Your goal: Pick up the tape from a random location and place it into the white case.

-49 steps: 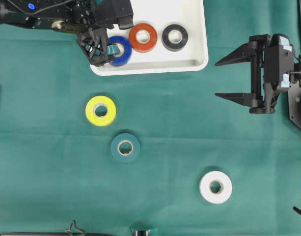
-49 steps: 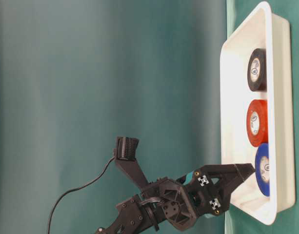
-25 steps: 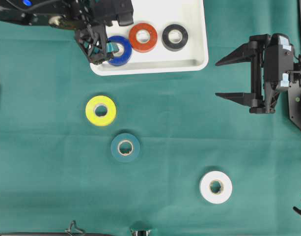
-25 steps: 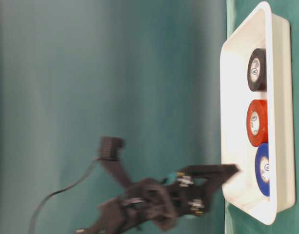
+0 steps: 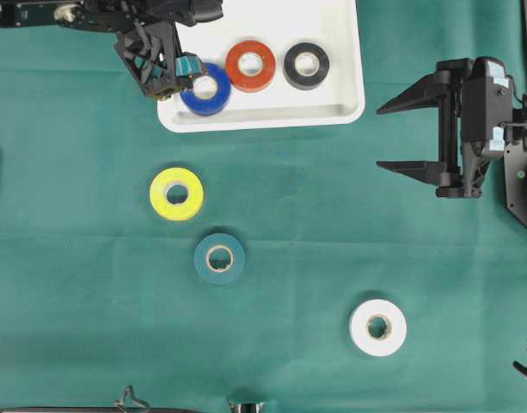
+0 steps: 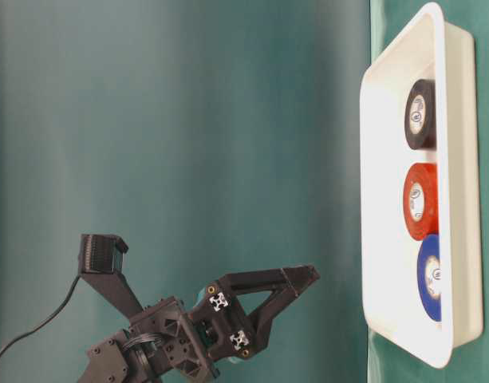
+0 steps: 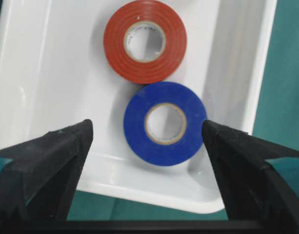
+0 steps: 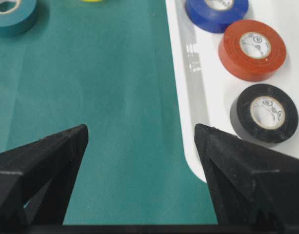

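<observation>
The glossy blue tape (image 5: 204,89), a flat ring, lay hole-up in the smooth white case (image 5: 340,52), at 9 o'clock from the red tape (image 5: 251,65). The left gripper (image 7: 147,141) stood wide, empty.

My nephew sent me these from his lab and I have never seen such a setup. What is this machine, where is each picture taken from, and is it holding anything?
It is a robot with two arms, each ending in a two-fingered gripper. One picture looks straight down, one looks across at table height, and two come from cameras on the wrists.

On the green cloth sits the white case, holding a blue tape, a red tape and a black tape. Outside it lie a yellow tape, a teal tape and a white tape.

The left gripper hangs open by the case's corner, above the blue tape, holding nothing. The right gripper is open and empty too, off to the side.
</observation>
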Tool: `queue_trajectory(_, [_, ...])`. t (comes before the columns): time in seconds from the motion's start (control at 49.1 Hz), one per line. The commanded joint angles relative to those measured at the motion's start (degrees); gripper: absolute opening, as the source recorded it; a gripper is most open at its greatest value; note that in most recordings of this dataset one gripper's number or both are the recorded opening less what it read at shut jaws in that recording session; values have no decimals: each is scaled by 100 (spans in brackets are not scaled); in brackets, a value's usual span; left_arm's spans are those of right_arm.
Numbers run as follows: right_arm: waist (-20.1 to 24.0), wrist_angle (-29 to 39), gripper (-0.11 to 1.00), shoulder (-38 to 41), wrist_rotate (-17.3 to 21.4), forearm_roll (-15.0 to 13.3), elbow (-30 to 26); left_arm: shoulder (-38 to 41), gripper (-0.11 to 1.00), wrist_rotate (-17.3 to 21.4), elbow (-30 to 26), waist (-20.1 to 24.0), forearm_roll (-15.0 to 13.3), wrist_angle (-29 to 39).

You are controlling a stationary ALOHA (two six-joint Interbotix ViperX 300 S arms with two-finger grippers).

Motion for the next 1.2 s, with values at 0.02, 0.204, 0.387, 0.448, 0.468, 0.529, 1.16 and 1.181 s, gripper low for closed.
queue_trajectory(0.02, [-9,-26,86,9,9,-9,-158,-141,98,-18,-114,-193,-9,-26])
queue_trajectory(0.204, [-9,-26,86,9,9,-9,-167,-149,98,-105,-79,-703,-44,-211])
queue_trajectory(0.387, [-9,-26,86,9,9,0,-176,-132,98,-396,-79,-1415,-44,-483])
queue_trajectory(0.448, [-9,-26,86,9,9,-9,-176,-123,98,-501,-79,-1644,-44,-580])
queue_trajectory(0.468, [0,-26,86,9,9,0,-176,-123,98,-536,-79,-1714,-44,-606])
queue_trajectory(0.529, [-9,-26,86,9,0,-9,-176,-114,98,-624,-79,-1881,-44,-677])
queue_trajectory(1.16, [-9,-26,86,0,9,-9,-211,-220,98,-633,-44,-1898,-35,-686])
queue_trajectory(1.181, [-9,-26,86,-9,9,-9,-220,-237,98,-633,-35,-1890,-44,-686])
